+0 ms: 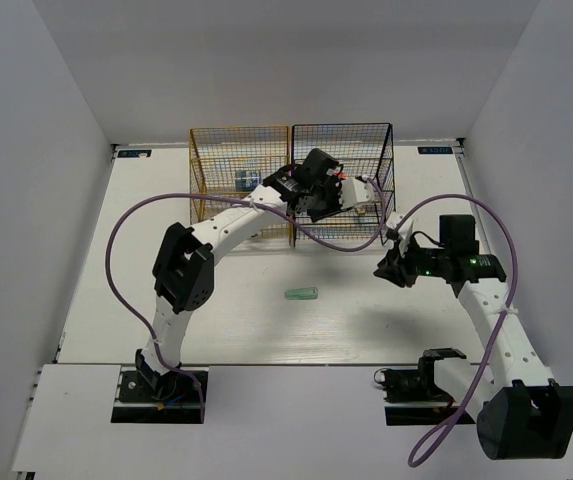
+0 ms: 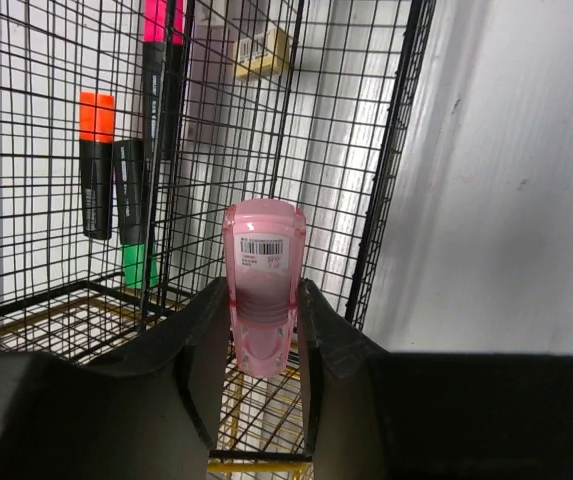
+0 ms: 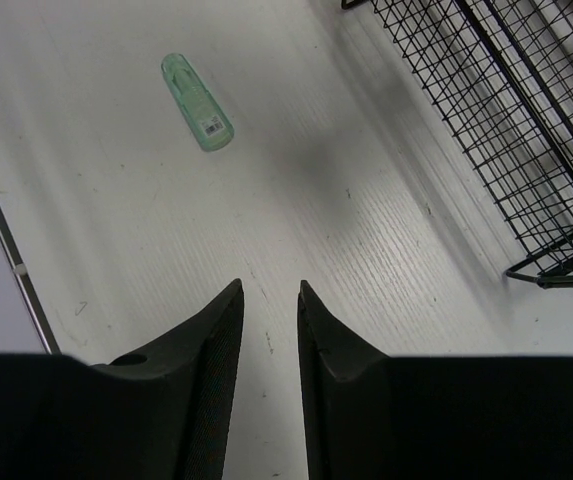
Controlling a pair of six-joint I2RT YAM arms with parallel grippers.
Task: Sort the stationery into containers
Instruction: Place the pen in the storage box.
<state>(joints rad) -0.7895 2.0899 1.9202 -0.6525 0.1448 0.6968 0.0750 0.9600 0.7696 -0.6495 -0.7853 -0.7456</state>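
My left gripper (image 2: 263, 292) is shut on a pink capsule (image 2: 263, 250) that stands upright between its fingers, right against the black wire rack (image 2: 386, 180). Behind the mesh lie orange (image 2: 96, 165), green (image 2: 134, 225) and pink (image 2: 161, 50) highlighters, with a beige eraser (image 2: 263, 52) higher up. From above, the left gripper (image 1: 316, 200) is at the black rack (image 1: 366, 150), beside the gold rack (image 1: 216, 160). A green capsule (image 1: 302, 294) (image 3: 197, 88) lies on the table. My right gripper (image 3: 270, 290) (image 1: 386, 268) hovers over bare table, narrowly open and holding nothing.
A blue object (image 1: 247, 180) sits inside the gold rack. The black rack's lower corner (image 3: 551, 265) is at the right of the right wrist view. The purple cables loop over the table between the arms. White walls enclose the table on three sides.
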